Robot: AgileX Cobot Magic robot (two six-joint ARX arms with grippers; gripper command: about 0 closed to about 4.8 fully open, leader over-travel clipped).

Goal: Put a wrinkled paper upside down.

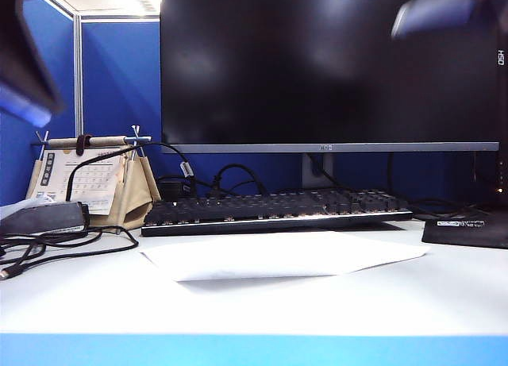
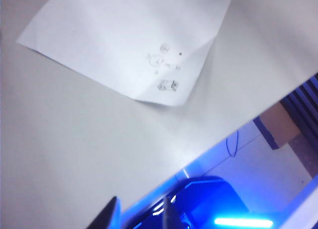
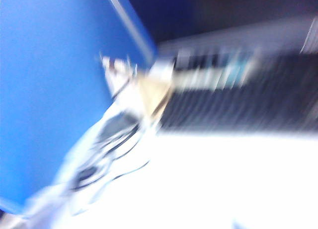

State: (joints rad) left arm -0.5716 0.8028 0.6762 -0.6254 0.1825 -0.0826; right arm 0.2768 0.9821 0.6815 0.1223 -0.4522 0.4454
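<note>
Left gripper (image 1: pixel 28 72) hangs high, left of the keyboard (image 1: pixel 278 209), its opening impossible to judge. The wrinkled paper (image 1: pixel 278 255) lies flat on the worktop (image 1: pixel 254 302), just in front of the keyboard: light, floppy, likely slippery; pinch a lifted corner. Right gripper (image 1: pixel 436 9), blurred above the keyboard's right end: cannot tell either.

Office desk, cubicle-type setup.
Big dark monitor (image 1: pixel 329 64) across the top, black keyboard (image 1: pixel 274 211) mid-frame, desk calendar (image 1: pixel 87 179) at left, blue partition wall (image 1: pixel 119 72) upper left, white desk (image 1: pixel 254 302).
</note>
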